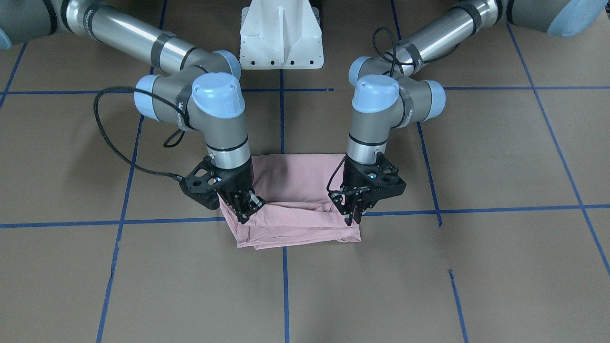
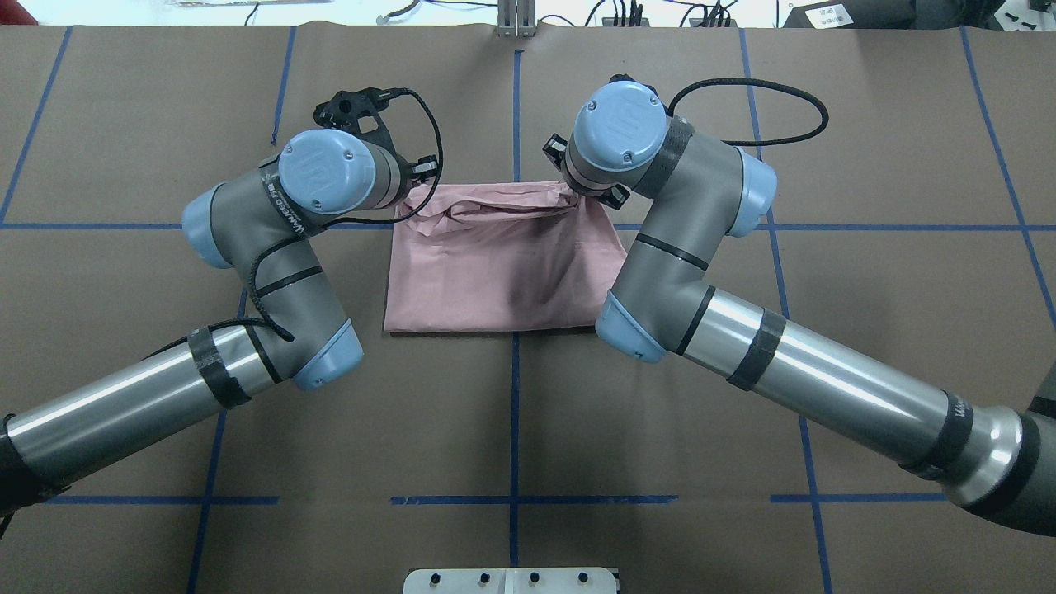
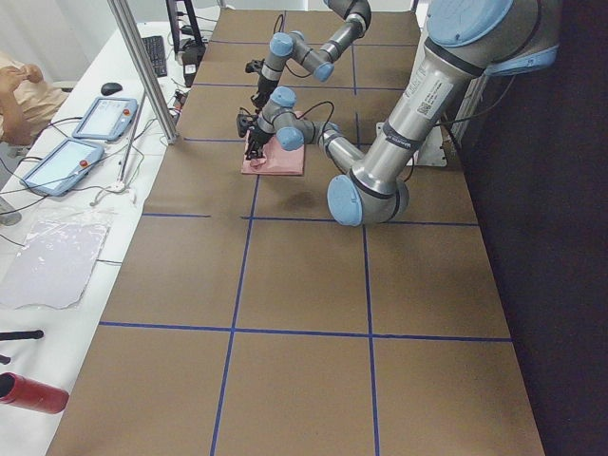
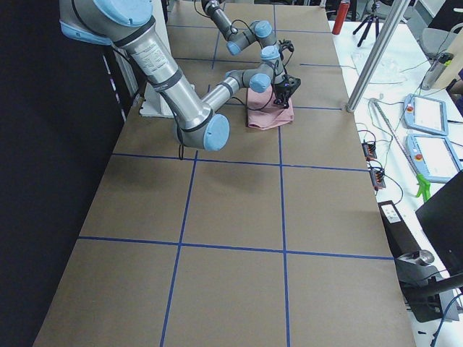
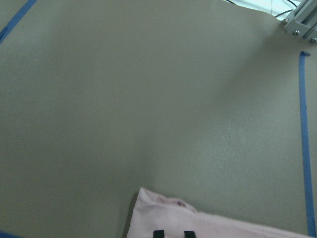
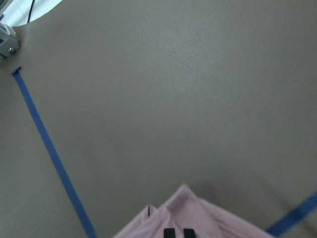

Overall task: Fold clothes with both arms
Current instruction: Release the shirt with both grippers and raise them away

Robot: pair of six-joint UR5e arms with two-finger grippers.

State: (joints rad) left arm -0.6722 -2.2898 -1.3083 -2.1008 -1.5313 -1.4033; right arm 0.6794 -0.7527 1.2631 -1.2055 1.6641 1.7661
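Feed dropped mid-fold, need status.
Left gripper shut on T-shirt, far edge. Right gripper same, other corner. T-shirt partly folded, plain pink up. Nothing seen blocking.

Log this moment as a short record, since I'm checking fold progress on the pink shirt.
garment: pink T-shirt, folded to a rough rectangle on the table
visible face: plain pink, no print showing
left arm: jaws closed on the shirt's far edge, near its left end
right arm: jaws closed on the far edge, near its right end
far edge: rumpled between the two arms
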